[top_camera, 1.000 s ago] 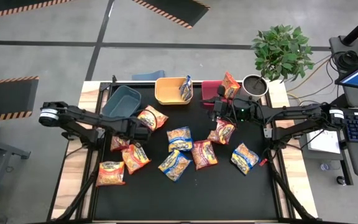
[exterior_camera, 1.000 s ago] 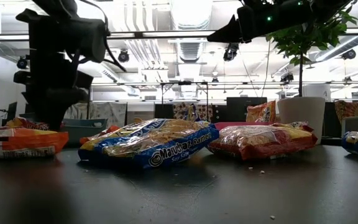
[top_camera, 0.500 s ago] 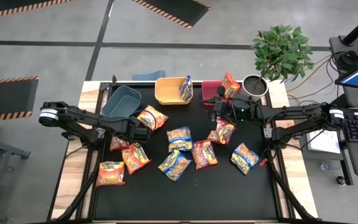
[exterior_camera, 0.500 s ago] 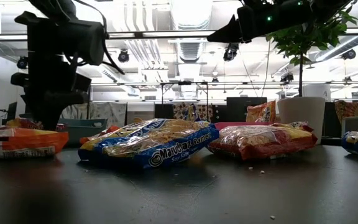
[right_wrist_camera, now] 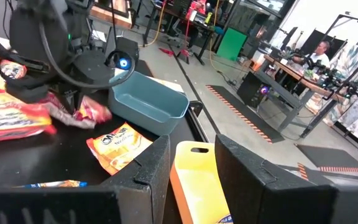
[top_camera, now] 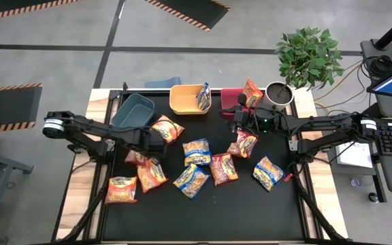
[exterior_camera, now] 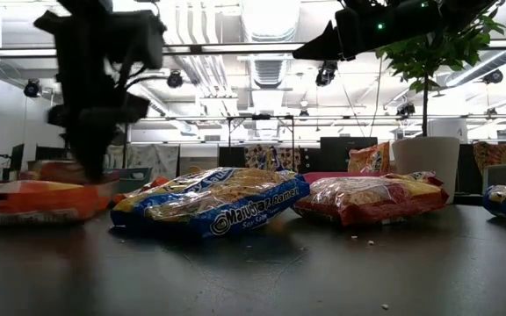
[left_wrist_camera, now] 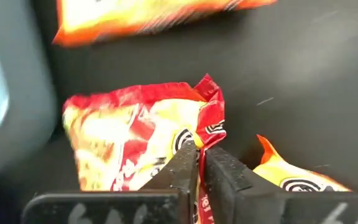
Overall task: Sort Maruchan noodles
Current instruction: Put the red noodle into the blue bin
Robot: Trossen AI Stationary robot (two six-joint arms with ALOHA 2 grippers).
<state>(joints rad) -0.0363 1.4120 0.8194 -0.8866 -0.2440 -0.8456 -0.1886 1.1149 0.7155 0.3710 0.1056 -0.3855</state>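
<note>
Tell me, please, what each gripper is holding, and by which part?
The left gripper pinches a red-trimmed noodle packet by its crimped end; the right gripper holds nothing.

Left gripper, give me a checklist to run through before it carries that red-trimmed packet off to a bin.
1. Grip: left gripper shut on the red packet's edge: ok.
2. Only one packet pinched; orange packet lies close beside the fingers: cannot tell.
3. Red packet lifted off the table: cannot tell.
4. Red bin has room: ok.
5. Path to the red bin; right gripper, open, hovers just in front of it: not ok.
</note>
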